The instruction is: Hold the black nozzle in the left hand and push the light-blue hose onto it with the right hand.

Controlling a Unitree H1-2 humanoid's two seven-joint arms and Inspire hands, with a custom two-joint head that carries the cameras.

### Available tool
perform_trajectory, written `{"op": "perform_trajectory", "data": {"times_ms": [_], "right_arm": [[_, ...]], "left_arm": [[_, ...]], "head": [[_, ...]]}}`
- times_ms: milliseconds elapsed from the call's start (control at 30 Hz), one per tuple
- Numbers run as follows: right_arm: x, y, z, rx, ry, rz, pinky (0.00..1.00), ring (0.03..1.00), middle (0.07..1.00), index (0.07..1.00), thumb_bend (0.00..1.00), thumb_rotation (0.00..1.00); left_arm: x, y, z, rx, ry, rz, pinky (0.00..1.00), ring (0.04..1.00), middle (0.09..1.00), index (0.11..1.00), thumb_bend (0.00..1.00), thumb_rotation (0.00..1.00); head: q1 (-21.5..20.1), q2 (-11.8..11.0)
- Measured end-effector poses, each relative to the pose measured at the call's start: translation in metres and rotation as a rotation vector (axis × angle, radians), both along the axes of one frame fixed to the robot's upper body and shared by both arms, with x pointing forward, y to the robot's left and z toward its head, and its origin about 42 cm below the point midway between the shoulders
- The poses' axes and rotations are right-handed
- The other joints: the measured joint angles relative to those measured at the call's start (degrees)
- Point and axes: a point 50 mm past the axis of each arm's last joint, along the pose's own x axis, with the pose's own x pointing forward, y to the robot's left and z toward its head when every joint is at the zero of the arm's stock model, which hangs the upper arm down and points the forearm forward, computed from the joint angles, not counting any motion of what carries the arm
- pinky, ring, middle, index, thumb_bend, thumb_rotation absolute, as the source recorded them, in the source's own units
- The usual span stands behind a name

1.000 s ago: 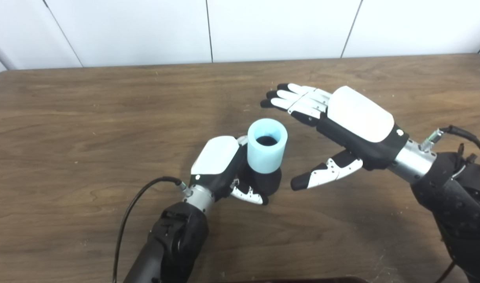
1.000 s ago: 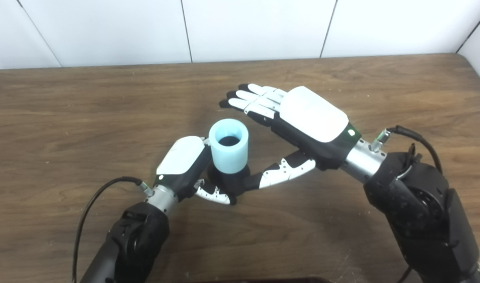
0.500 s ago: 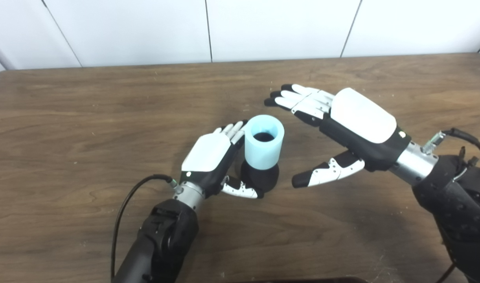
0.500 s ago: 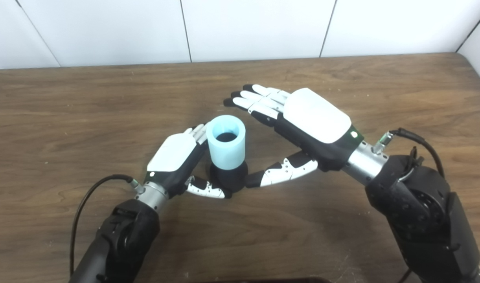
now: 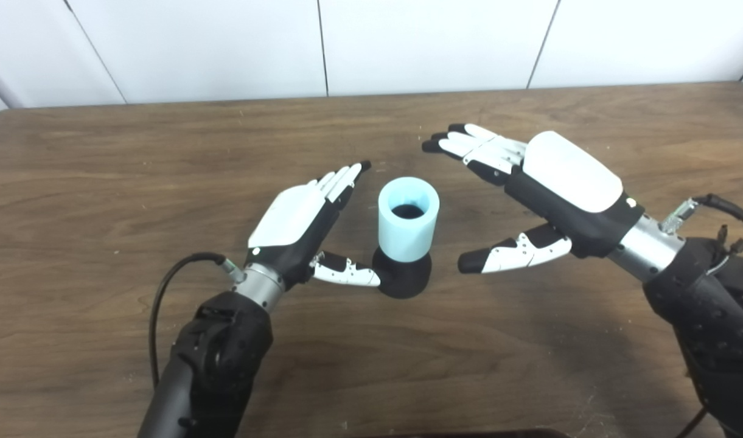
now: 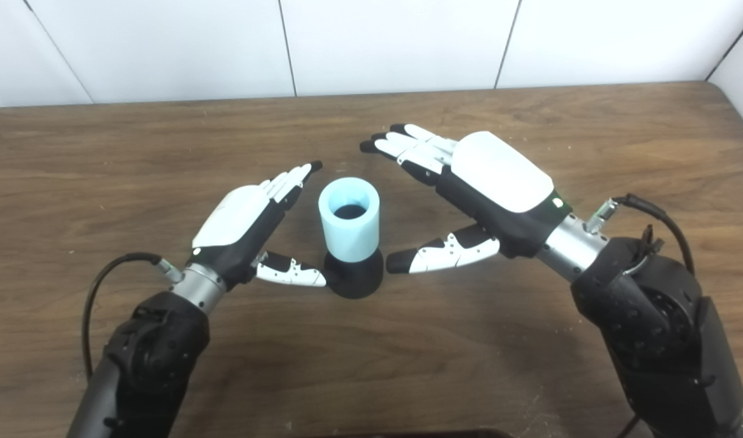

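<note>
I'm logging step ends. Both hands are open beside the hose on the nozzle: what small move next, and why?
Probably draw both hands back. The hose stands upright on the nozzle on the table, the left hand and right hand are open and hold nothing, so the join looks done.

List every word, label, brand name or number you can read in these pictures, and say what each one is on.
None. No readable text on the light-blue hose, the black nozzle, the left hand, the right hand, the table or the wall panels.
</note>
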Motion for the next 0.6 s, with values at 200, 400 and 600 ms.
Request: {"op": "perform_trajectory", "data": {"times_ms": [200,400,600], "right_arm": [[0.002,-0.003,-0.001,0.042,0.012,-0.018,0.83,0.974,0.942,0.946,0.52,0.91],[0.012,-0.016,-0.011,0.120,0.080,-0.089,0.87,0.966,0.943,0.940,0.52,0.94],[0.022,-0.019,-0.035,0.319,0.208,-0.212,0.81,0.922,0.935,0.941,0.51,1.00]], "left_arm": [[-0.002,0.024,0.020,-0.121,0.002,0.025,1.00,1.000,0.996,0.985,1.00,0.36],[-0.004,0.047,0.031,-0.243,0.046,0.033,1.00,1.000,1.000,0.995,1.00,0.38],[-0.006,0.072,0.028,-0.432,0.072,0.074,1.00,1.000,0.985,0.977,0.95,0.51]], "head": [[0.09,0.00],[0.00,0.09],[-0.35,0.18]]}}
